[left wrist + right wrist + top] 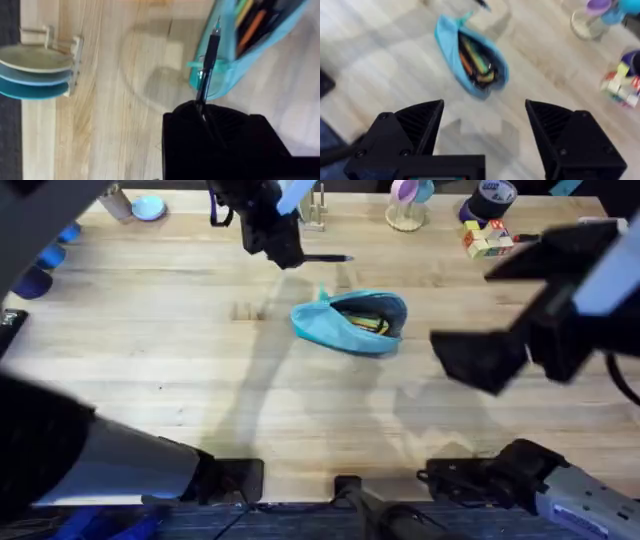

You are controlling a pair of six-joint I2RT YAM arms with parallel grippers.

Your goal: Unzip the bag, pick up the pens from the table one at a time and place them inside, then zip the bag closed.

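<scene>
Overhead view. The soft turquoise zippered pouch point(352, 323) lies near the middle of the light wooden plank table point(200, 380), its long axis running left to right with a slight downward slope toward the right. Its zipper is open and the mouth faces up and away from the arm bases; yellow and dark pens point(368, 324) lie lengthwise inside. The black left gripper point(290, 256) is raised over the far part of the table, just beyond the pouch's left end, and a slim black pen point(326, 257) sticks out of it horizontally, pointing right. The black right gripper point(478, 360) hangs to the right of the pouch, apart from it.

Left wrist view. The left gripper point(202, 112) is clamped on the slim black pen point(208, 65), whose long axis runs straight out from the fingers; its tip reaches over the rim of the pouch point(227, 65). Orange and yellow-green pens point(247, 27) show inside the open mouth. A small wooden rack holding round discs point(40, 67) stands at the table's edge, well apart from the pouch.

Right wrist view. The right gripper point(485, 125) has its jaws spread wide with nothing between them, above bare table. The pouch point(470, 55) lies beyond it, open, on a diagonal, with orange, green and yellow pens point(475, 62) aligned along its length. Multicoloured blocks point(620, 85) sit far off to one side.
</scene>
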